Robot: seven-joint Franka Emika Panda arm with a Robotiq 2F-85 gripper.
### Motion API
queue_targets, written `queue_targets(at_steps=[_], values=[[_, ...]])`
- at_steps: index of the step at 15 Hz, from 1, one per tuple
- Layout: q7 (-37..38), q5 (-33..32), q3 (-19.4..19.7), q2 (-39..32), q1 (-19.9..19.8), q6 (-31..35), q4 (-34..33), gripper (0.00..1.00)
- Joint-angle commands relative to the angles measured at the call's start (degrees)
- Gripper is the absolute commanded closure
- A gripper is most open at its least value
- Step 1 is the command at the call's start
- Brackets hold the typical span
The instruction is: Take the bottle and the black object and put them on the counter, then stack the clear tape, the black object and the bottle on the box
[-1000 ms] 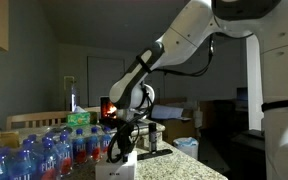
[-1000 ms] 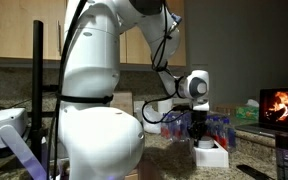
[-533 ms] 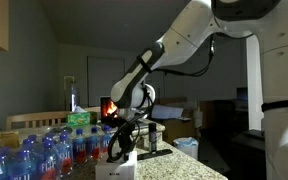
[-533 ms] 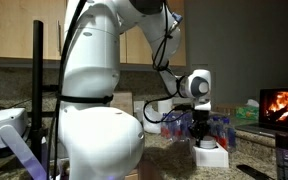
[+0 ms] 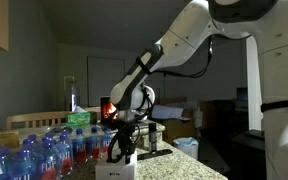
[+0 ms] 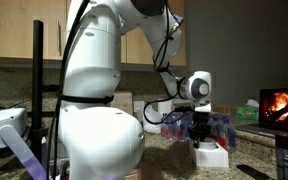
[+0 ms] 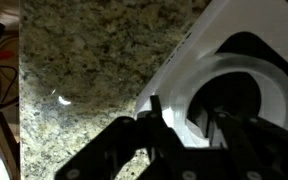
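1. Arm. The white Panda arm [image 5: 184, 45] reaches down to the counter in both exterior views; its large white base [image 6: 94, 90] fills the foreground of an exterior view.

2. Counter. The speckled granite counter [image 7: 94, 70] carries all items listed below.

3. Water bottles. A pack of clear water bottles [image 5: 44, 150] with blue and red labels stands behind and beside the work area.

4. Box. The white box [image 5: 117, 170] [image 6: 211, 155] [image 7: 199, 55] rests on the counter directly under the gripper.

5. Gripper. The gripper [image 5: 124, 148] [image 6: 202, 135] [image 7: 189, 135] points straight down, its fingertips just above or at the box top. In the wrist view the two fingers [image 7: 154, 130] stand slightly apart. Whether they press on anything cannot be determined.

6. Clear tape. The clear tape [image 7: 274, 95] lies flat on the box top as a pale ring. A dark shape [image 7: 229, 100] occupies its middle; its identity cannot be determined.

7. Bottle. The bottle [image 6: 287, 153] stands upright on the counter, well apart from the box.
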State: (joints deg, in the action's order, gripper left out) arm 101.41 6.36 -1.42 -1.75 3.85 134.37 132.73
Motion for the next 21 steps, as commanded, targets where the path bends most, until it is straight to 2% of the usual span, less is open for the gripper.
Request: queue_targets(at_steps=[1, 5, 6, 10, 14, 21], values=[[0.87, 0.94, -0.32, 0.13, -0.31, 0.03, -0.34, 0.29], [1.16, 0.34, -0.52, 0.05, -0.10, 0.17, -1.02, 0.05], [1.18, 0.26, -0.59, -0.02, -0.05, 0.13, -1.26, 0.01], [1.48, -0.24, -0.87, 1.61, 0.05, 1.45, -0.41, 0.00], [2.58, -0.94, -0.40, 5.89, -0.62, 3.55, 3.37, 0.00], [-0.53, -2.04, 1.81, 12.91, -4.78, 7.07, 10.24, 0.00]])
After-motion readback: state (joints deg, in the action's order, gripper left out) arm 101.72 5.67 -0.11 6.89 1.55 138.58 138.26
